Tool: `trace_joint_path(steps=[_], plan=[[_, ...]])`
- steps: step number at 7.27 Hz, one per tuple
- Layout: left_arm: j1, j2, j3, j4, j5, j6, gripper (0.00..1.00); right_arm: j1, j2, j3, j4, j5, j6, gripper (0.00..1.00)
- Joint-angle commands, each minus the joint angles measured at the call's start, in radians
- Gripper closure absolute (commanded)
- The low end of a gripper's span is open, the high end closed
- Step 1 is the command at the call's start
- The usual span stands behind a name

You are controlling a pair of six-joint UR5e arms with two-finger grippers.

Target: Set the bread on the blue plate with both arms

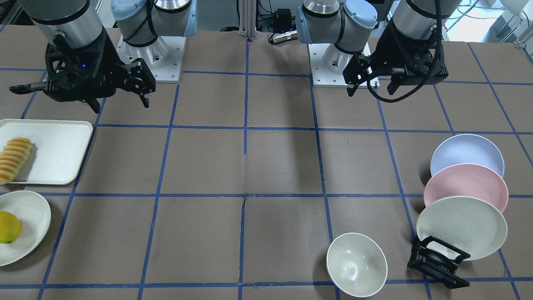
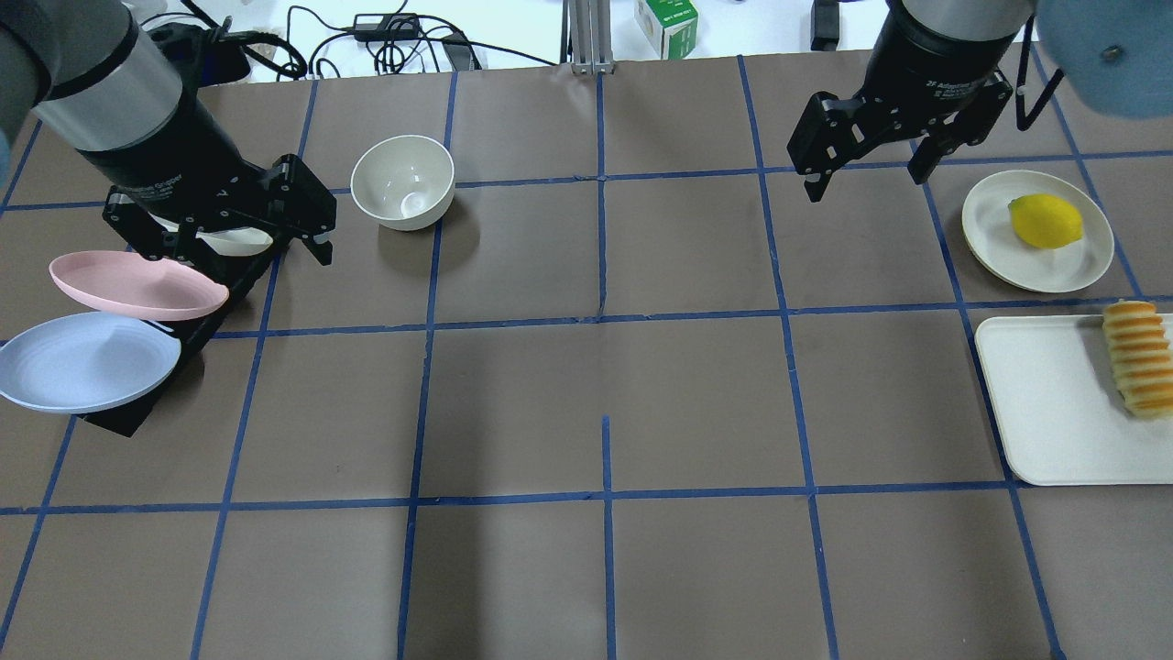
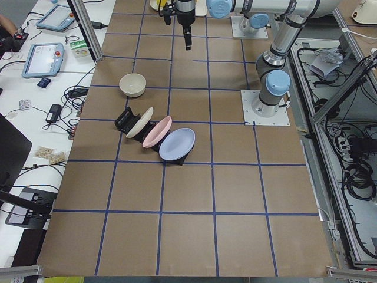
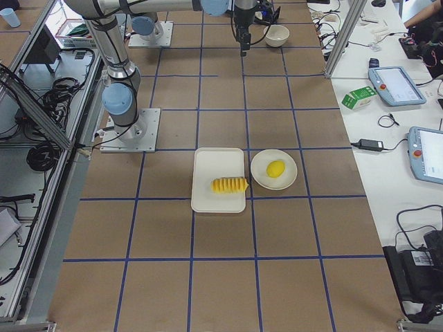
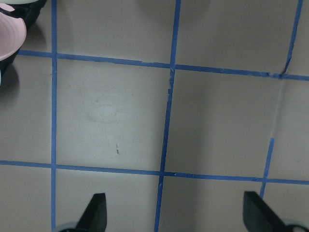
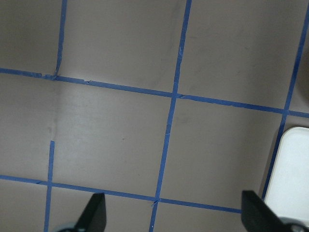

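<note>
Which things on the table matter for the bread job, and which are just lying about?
Job: bread, blue plate, left gripper, right gripper, both open.
Lying about: pink plate, racked cream plate, dish rack, white bowl, lemon, tray under the bread.

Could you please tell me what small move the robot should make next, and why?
I would guess the right end effector should move over the bread and descend. It hangs open and empty above bare table, while the bread lies untouched on the tray, across the table from the blue plate.
</note>
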Motion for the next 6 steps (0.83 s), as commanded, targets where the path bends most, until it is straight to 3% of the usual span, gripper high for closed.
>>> trace_joint_path(steps=[1,6], plan=[[0.006,0.001,-0.008,0.015,0.001,0.002,0.0,0.0,0.0,0.0,0.0,0.0,-0.001,0.0],[0.017,0.004,-0.005,0.018,0.001,0.012,0.0,0.0,0.001,0.0,0.0,0.0,0.0,0.0]])
